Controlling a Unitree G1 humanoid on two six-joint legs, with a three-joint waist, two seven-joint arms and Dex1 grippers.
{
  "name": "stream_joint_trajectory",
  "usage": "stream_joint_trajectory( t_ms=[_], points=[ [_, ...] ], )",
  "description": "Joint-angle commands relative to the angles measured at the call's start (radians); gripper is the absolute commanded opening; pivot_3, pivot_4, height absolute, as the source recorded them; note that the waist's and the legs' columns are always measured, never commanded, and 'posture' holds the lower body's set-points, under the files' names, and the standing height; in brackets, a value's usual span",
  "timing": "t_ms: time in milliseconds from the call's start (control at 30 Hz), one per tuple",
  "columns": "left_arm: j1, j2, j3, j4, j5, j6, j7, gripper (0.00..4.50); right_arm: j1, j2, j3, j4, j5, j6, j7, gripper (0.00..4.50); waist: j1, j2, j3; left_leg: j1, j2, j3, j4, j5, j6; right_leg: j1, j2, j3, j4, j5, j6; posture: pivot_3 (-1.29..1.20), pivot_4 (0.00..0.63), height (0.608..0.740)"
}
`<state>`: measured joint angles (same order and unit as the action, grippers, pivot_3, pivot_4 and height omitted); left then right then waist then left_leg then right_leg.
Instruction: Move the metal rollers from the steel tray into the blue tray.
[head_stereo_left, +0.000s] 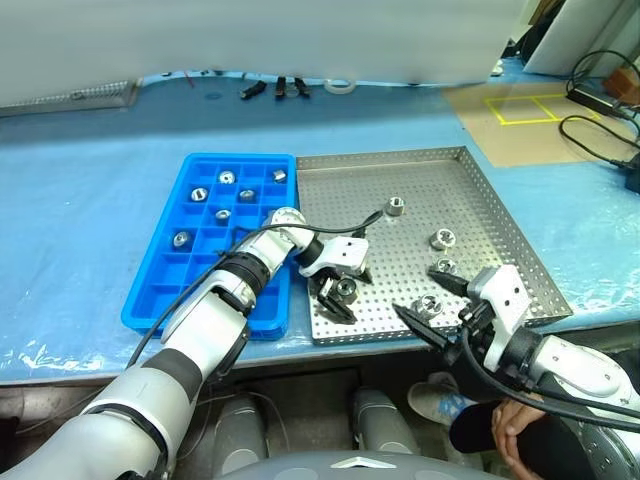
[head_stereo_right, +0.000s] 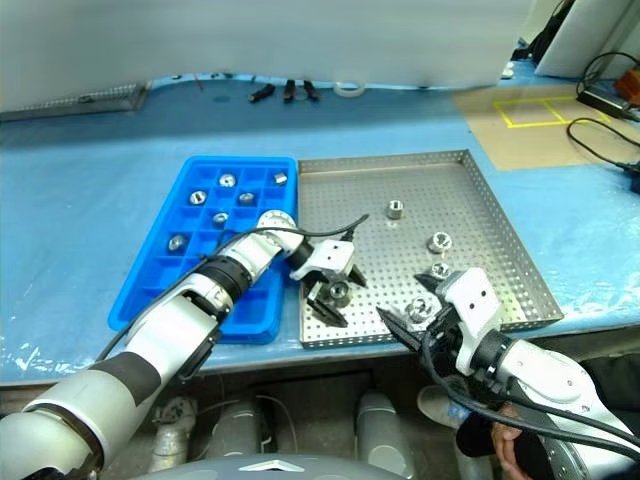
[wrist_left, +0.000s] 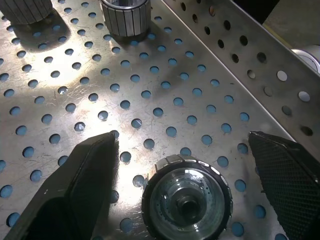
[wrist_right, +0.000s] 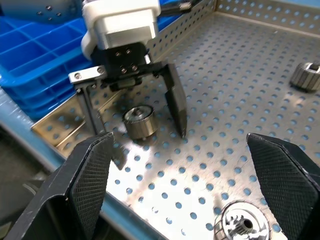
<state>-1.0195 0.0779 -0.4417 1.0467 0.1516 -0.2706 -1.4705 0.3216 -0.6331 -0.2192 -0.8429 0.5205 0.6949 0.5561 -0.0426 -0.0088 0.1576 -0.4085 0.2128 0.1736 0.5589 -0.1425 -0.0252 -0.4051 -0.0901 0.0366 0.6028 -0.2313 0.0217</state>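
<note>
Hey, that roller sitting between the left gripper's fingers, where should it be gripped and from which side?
Grip the roller across its ribbed round wall, coming from above. It stands on end on the steel tray with open fingers either side.

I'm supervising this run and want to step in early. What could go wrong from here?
The open left gripper straddles a small shiny metal roller near the perforated steel tray's rim; an off-centre close might knock it away. The open right gripper hovers close by, so the arms could collide.
</note>
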Motion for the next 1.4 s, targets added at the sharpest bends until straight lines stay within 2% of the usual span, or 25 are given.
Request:
stream_joint_trajectory(
  t_ms=[33, 167, 300, 433, 567, 600, 667, 733, 933, 1133, 1400],
  points=[
    [0.008, 0.035, -0.008, 0.026, 0.034, 0.023, 0.007, 4.49, 0.004, -0.015, -0.006, -0.041, 0.021, -0.002, 0.008, 4.5, 0.0, 0.0, 0.0, 0.0, 0.0, 0.0, 0.0, 0.0, 0.0, 0.0, 0.0, 0.0, 0.0, 0.0, 0.0, -0.45, 0.15, 0.74],
    [-0.005, 0.043, -0.002, 0.023, 0.035, 0.033, 0.002, 4.49, 0.009, -0.018, -0.006, -0.024, 0.007, -0.023, 0.016, 4.5, -0.001, 0.0, 0.0, 0.001, 0.0, 0.0, -0.001, 0.0, 0.0, 0.0, 0.0, 0.0, 0.0, -0.003, 0.004, -0.44, 0.15, 0.74],
    [-0.01, 0.047, -0.001, 0.024, 0.048, 0.018, 0.031, 3.63, 0.027, -0.016, -0.01, -0.007, -0.01, -0.056, 0.024, 4.5, -0.001, 0.0, 0.0, 0.001, 0.0, 0.001, -0.004, 0.0, -0.001, -0.002, 0.0, 0.001, -0.001, -0.002, 0.003, -0.44, 0.15, 0.74],
    [-0.004, 0.056, -0.015, 0.017, 0.062, -0.008, 0.031, 2.31, 0.033, -0.013, -0.009, -0.004, -0.024, -0.074, 0.02, 4.5, -0.001, 0.0, 0.0, 0.001, 0.0, 0.001, -0.007, 0.0, -0.001, -0.002, 0.0, 0.001, -0.003, 0.0, 0.0, -0.44, 0.15, 0.74],
    [-0.003, 0.055, -0.014, 0.02, 0.066, -0.018, 0.028, 2.31, 0.029, -0.007, -0.004, -0.009, -0.033, -0.079, 0.007, 4.5, -0.001, 0.0, 0.0, 0.001, 0.0, 0.002, -0.009, 0.0, -0.001, -0.002, 0.001, 0.001, -0.005, 0.0, 0.0, -0.44, 0.15, 0.74],
    [-0.003, 0.055, -0.013, 0.02, 0.066, -0.019, 0.028, 1.97, 0.028, -0.006, -0.002, -0.009, -0.035, -0.079, 0.005, 4.5, -0.001, 0.0, 0.0, 0.001, 0.0, 0.002, -0.01, 0.0, -0.001, -0.002, 0.001, 0.001, -0.006, 0.0, 0.0, -0.44, 0.15, 0.74],
    [-0.002, 0.054, -0.006, 0.018, 0.06, -0.019, 0.028, 1.71, 0.024, -0.003, 0.007, -0.01, -0.039, -0.078, -0.001, 4.5, -0.001, 0.0, 0.0, 0.001, -0.001, 0.002, -0.011, 0.001, -0.001, -0.002, 0.001, 0.001, -0.006, 0.0, 0.0, -0.44, 0.15, 0.74],
    [-0.006, 0.044, 0.018, 0.01, 0.041, -0.011, 0.052, 1.71, 0.021, 0.001, 0.015, -0.011, -0.039, -0.078, -0.003, 4.5, 0.0, 0.0, 0.0, 0.002, -0.001, 0.002, -0.011, 0.001, -0.001, -0.002, 0.001, 0.001, -0.006, 0.0, 0.0, -0.44, 0.15, 0.74],
    [-0.003, 0.063, 0.094, -0.106, -0.065, 0.047, -0.014, 1.71, -0.021, -0.011, 0.011, -0.028, 0.016, -0.052, 0.018, 4.5, 0.004, 0.0, 0.0, 0.001, -0.001, 0.002, -0.013, 0.001, -0.001, -0.002, 0.0, 0.001, -0.01, 0.0, 0.0, -0.39, 0.15, 0.74],
    [0.068, 0.157, 0.175, -0.363, -0.166, 0.205, 0.0, 1.71, -0.244, -0.038, 0.071, 0.053, 0.044, -0.018, 0.045, 4.5, 0.025, 0.0, 0.0, 0.0, -0.002, 0.002, -0.015, 0.001, -0.001, -0.001, 0.0, -0.001, -0.012, 0.001, -0.001, -0.27, 0.15, 0.74],
    [0.272, 0.295, 0.313, -0.775, -0.235, 0.47, 0.228, 1.71, -0.589, -0.044, 0.223, 0.277, 0.032, -0.051, 0.202, 4.5, 0.085, 0.001, 0.001, -0.001, 0.001, 0.002, -0.015, 0.001, -0.001, 0.0, 0.0, -0.005, -0.011, 0.001, -0.002, 0.0, 0.15, 0.74]
  ],
)
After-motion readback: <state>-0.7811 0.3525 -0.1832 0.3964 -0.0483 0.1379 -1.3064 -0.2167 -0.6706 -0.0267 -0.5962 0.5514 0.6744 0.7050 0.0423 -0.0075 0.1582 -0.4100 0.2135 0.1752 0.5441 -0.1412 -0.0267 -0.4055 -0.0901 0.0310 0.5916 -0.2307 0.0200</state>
